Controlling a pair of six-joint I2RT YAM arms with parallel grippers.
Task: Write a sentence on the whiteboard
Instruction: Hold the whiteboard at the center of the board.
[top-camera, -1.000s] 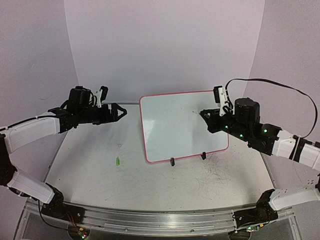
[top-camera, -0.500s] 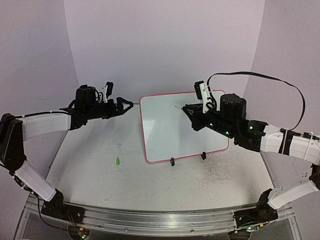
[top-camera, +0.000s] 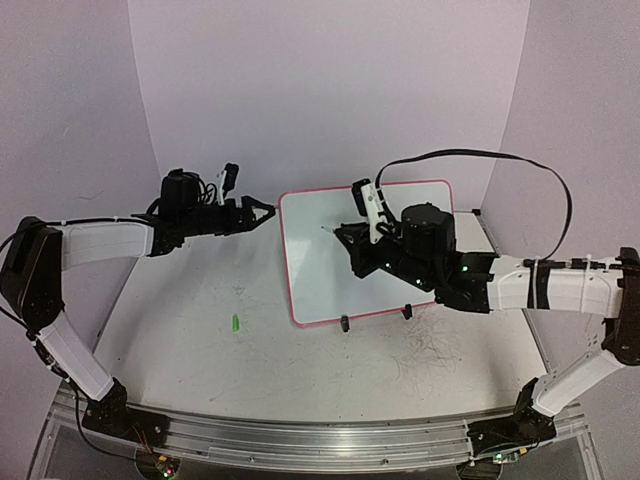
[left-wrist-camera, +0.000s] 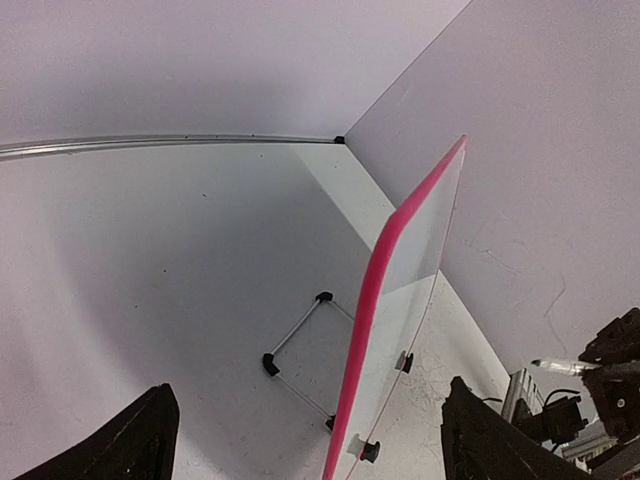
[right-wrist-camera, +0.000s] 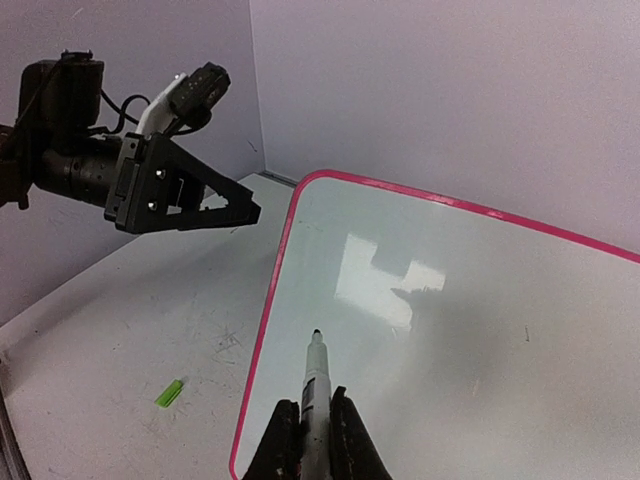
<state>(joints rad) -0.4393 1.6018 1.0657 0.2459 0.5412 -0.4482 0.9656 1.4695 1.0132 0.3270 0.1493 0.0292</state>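
Observation:
The whiteboard leans upright on the table, with a pink rim and a blank face; no sentence shows on it. My right gripper hangs in front of the board's left half, shut on a white marker. The marker's dark tip points at the board, a little short of its surface. My left gripper is open with nothing between its fingers, just left of the board's top left corner. In the left wrist view the board's pink edge stands between the wide-apart fingers of that gripper.
A small green cap lies on the table left of the board. Two black clip feet hold the board's bottom edge, and a wire stand props it from behind. Purple walls close in the back and sides.
My right arm has swung left across the board with the marker, from the right edge to the left half. My left gripper has reached rightward to the board's top left corner.

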